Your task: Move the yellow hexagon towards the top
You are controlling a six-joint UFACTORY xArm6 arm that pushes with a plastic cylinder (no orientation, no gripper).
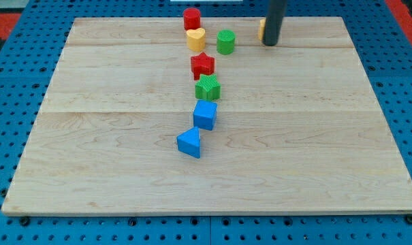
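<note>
The yellow hexagon (pixel 261 28) is near the view's top, right of centre, and mostly hidden behind the dark rod; only a thin yellow sliver shows at the rod's left side. My tip (pixel 270 44) rests on the board just in front of and right of the hexagon, touching or nearly touching it.
A red cylinder (pixel 191 18), yellow heart (pixel 196 39) and green cylinder (pixel 225 41) sit at the top centre. Below them run a red star (pixel 202 64), green star, blue cube (pixel 205 114) and blue triangle (pixel 189 142). The board's top edge (pixel 308 18) is close.
</note>
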